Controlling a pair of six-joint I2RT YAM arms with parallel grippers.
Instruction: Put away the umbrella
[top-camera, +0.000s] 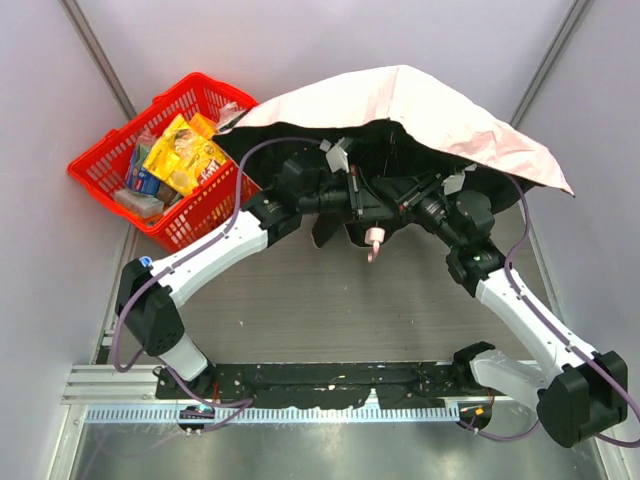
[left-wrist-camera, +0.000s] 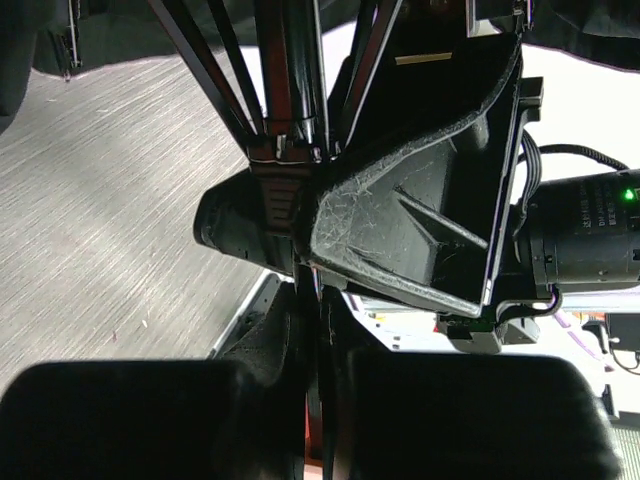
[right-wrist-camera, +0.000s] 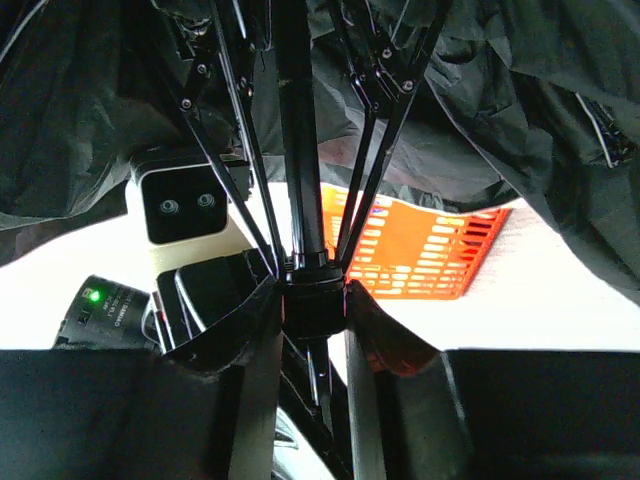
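Right of the red basket (top-camera: 100, 165), at the far middle of the counter (top-camera: 300, 310), the umbrella (top-camera: 420, 110) stands open, its pale pink canopy spread over both wrists and its near edge overlapping the basket's right corner. The left arm (top-camera: 215, 255) rises from its base below the basket, bends at the elbow and reaches rightward under the canopy. The right arm (top-camera: 520, 310) climbs from the corner farthest from the basket and reaches back toward it, so the two wrists meet nose to nose beneath the fabric. The left end effector (left-wrist-camera: 318, 400) is pinched narrow on the thin black shaft (left-wrist-camera: 318, 430), which runs straight between its two dark fingers (left-wrist-camera: 130, 420). The right end effector (right-wrist-camera: 315, 330) is closed partway around the black runner (right-wrist-camera: 313, 300) where the ribs gather, a fingertip pressing on each side of it. In the left wrist view, that right finger (left-wrist-camera: 420, 230) sits just beyond the left one's grip, against the same hub. The small pink handle (top-camera: 375, 240) pokes out below the two wrists, toward the near edge and well right of the basket.
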